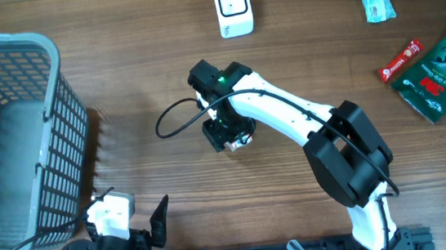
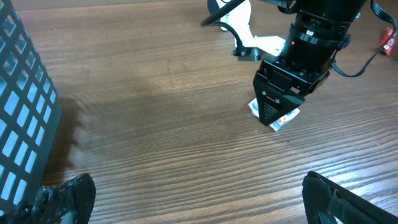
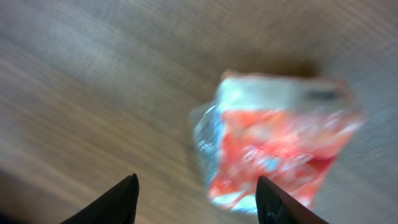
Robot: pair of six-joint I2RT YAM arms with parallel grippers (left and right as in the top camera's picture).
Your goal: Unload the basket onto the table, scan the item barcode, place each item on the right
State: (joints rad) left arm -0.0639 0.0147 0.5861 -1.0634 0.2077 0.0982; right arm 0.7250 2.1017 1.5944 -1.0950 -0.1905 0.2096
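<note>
While the right wrist view was blurred, it showed the red-and-white packet (image 3: 280,143) lying flat on the bench (image 1: 119,69) just ahead of the right gripper (image 3: 196,199), whose fingers (image 3: 118,202) were parted with nothing between them. Overhead, that gripper hung over the packet mid-bench, one packet edge peeking out beneath. White scanner (image 1: 233,7) stood well apart at the far edge. Left gripper (image 2: 196,199) sat low beside the basket (image 1: 69,148), fingers wide, empty. Green packet (image 1: 439,71) lay far right.
</note>
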